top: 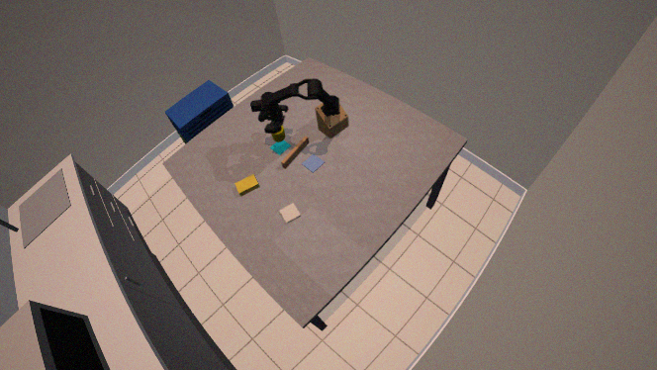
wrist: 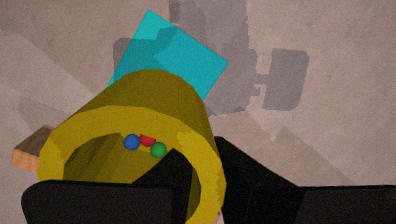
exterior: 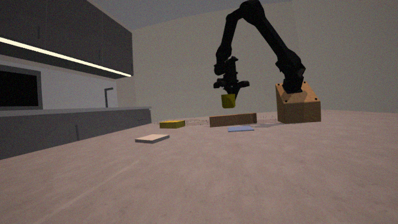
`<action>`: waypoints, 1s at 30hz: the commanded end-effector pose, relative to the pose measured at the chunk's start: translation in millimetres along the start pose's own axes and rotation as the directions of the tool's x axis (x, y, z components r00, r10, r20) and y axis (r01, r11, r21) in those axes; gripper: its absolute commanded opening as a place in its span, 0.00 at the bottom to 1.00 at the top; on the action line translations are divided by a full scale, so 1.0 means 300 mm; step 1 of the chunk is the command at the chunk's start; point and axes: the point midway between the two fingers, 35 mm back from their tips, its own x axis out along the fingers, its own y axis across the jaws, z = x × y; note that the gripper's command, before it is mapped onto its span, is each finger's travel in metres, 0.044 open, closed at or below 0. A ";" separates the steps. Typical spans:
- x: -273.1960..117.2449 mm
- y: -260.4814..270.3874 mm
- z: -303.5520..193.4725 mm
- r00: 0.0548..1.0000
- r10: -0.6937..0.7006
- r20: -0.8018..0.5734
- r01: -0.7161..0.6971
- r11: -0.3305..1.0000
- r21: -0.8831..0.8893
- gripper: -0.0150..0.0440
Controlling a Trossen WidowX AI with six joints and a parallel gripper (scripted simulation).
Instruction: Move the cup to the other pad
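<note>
My gripper [top: 276, 130] [exterior: 232, 93] [wrist: 202, 143] is shut on the wall of the yellow cup [top: 279, 135] [exterior: 228, 102] [wrist: 155, 90], one finger inside it and one outside. The cup is in the air, roughly upright. In the wrist view a blue marble [wrist: 131, 142], a red marble [wrist: 147, 140] and a green marble [wrist: 158, 150] lie inside it. The teal pad [top: 280, 147] [wrist: 192, 62] lies below, near the cup; in the exterior view it is hidden. The blue pad [top: 314, 163] [exterior: 240, 129] lies beside the wooden bar [top: 295, 152] [exterior: 233, 120] [wrist: 26, 160].
A yellow block [top: 246, 184] [exterior: 172, 124] and a pale flat tile [top: 290, 213] [exterior: 152, 138] lie on the table farther from the arm. The arm's wooden base [top: 332, 124] [exterior: 299, 111] stands near the blue pad. A blue box [top: 198, 106] stands beyond the table's edge.
</note>
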 end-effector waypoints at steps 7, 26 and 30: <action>0.009 -0.005 0.033 1.000 0.000 0.006 0.000 1.000 -0.005 0.25; 0.121 -0.002 0.038 1.000 0.001 0.006 -0.001 1.000 -0.005 0.25; 0.144 -0.002 0.038 1.000 0.001 0.005 -0.001 1.000 -0.005 0.25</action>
